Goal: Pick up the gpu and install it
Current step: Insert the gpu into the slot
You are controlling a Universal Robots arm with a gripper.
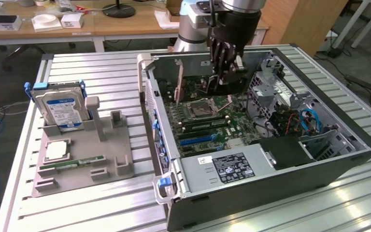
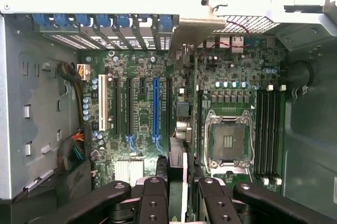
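The gpu [image 1: 232, 83] is a dark card standing on edge inside the open computer case [image 1: 256, 193]. My gripper [image 1: 227, 67] reaches down from above and is shut on it. In the wrist view the gpu [image 2: 185, 129] appears edge-on as a thin line running between the fingers [image 2: 154, 195]. Its silvery end bracket [image 2: 197, 29] is held up clear of the case's rear slot openings. The card stands over the motherboard [image 2: 139, 119], between the blue slot [image 2: 156, 108] and the CPU socket [image 2: 227, 140]. Its lower edge is not seated in a slot.
On the exterior view's left, a grey holder [image 1: 82, 159] carries the silver hard drive with blue label [image 1: 60, 108], a green RAM stick [image 1: 76, 163] and a CPU chip [image 1: 56, 150]. Case walls, a drive cage [image 1: 269, 92] and cables [image 1: 305, 121] surround the gripper.
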